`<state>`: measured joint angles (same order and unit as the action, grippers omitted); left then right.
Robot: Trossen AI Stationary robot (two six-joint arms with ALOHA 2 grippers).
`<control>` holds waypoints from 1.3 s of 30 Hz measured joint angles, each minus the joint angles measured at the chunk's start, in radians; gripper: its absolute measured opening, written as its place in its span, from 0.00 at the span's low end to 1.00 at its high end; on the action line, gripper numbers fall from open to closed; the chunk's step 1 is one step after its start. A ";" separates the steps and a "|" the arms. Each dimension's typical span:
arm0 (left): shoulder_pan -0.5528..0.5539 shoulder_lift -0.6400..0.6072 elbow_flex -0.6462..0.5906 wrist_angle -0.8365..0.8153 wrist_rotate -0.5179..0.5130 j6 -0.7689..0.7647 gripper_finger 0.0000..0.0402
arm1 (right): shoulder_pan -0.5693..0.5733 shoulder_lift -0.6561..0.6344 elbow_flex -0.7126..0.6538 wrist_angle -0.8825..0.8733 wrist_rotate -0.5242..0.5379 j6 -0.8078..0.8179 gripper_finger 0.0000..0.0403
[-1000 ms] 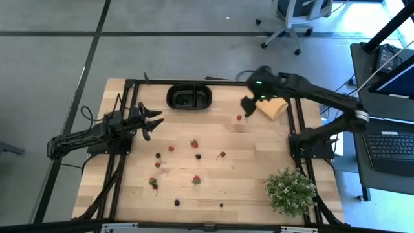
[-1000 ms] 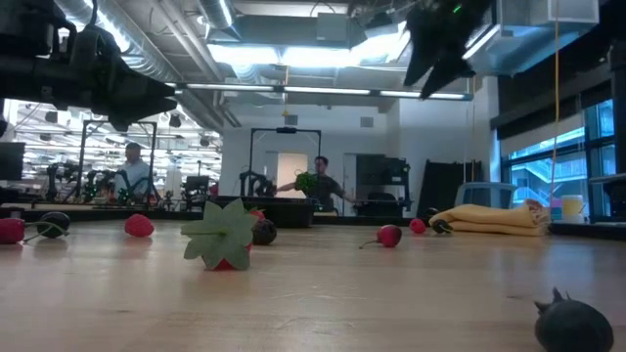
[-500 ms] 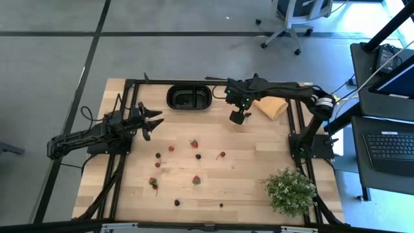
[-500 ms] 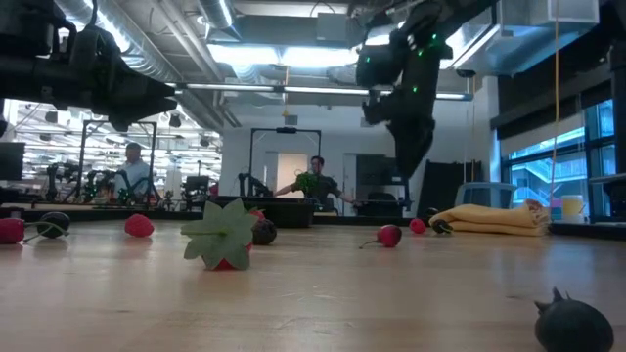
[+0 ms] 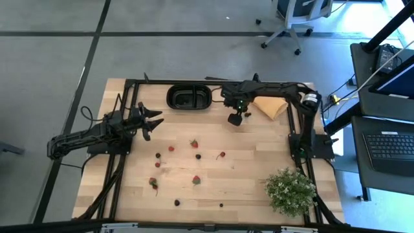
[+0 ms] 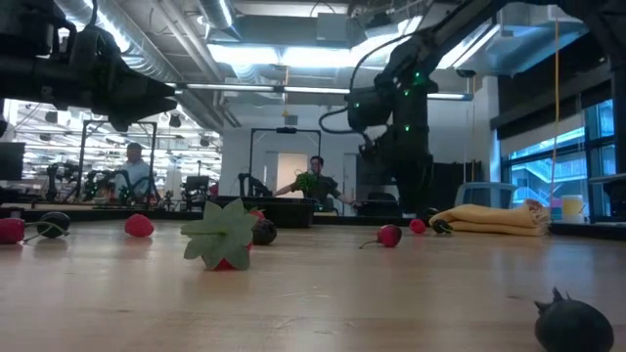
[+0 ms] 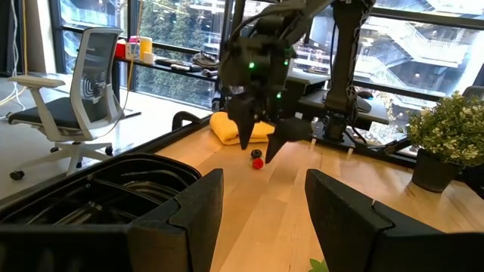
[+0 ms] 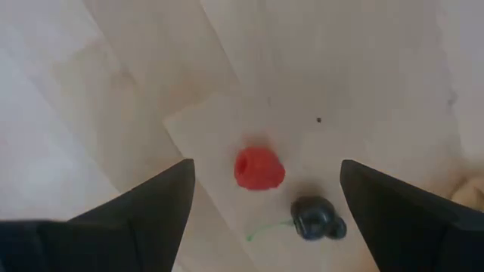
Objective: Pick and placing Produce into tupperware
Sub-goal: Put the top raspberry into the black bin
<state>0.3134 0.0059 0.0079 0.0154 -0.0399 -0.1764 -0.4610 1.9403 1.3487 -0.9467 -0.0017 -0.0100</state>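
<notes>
Your right gripper [image 5: 235, 119] hangs wide open directly above a red berry [image 8: 259, 168], with the black tupperware [image 5: 189, 97] empty just beyond it and the left gripper [image 5: 150, 120] parked part-open well off. You appear mid-approach: next, lower straight down and close on the berry, avoiding the dark fruit [image 8: 318, 217] beside it.

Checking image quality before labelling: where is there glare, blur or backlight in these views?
Low view: ceiling lights glare, leaving the right gripper a dark silhouette. Right wrist view: red fruit soft, the near fingers blurred. Left wrist view: bright windows backlight the scene.
</notes>
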 joint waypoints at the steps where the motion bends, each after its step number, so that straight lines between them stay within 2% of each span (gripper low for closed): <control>1: 0.000 0.000 0.000 0.000 0.000 0.000 0.45 | 0.000 0.009 0.000 0.000 0.000 -0.003 0.82; 17: 0.000 0.000 0.000 0.000 0.000 0.000 0.45 | -0.007 0.056 0.000 0.000 -0.005 -0.021 0.81; 28: 0.000 0.000 0.000 0.000 0.000 0.000 0.45 | -0.009 0.056 -0.023 0.023 -0.027 -0.021 0.66; 39: 0.000 0.000 0.000 0.000 0.000 0.001 0.45 | -0.009 0.047 -0.103 0.090 -0.023 0.003 0.59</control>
<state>0.3134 0.0062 0.0078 0.0153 -0.0401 -0.1757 -0.4702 1.9873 1.2453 -0.8568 -0.0250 -0.0072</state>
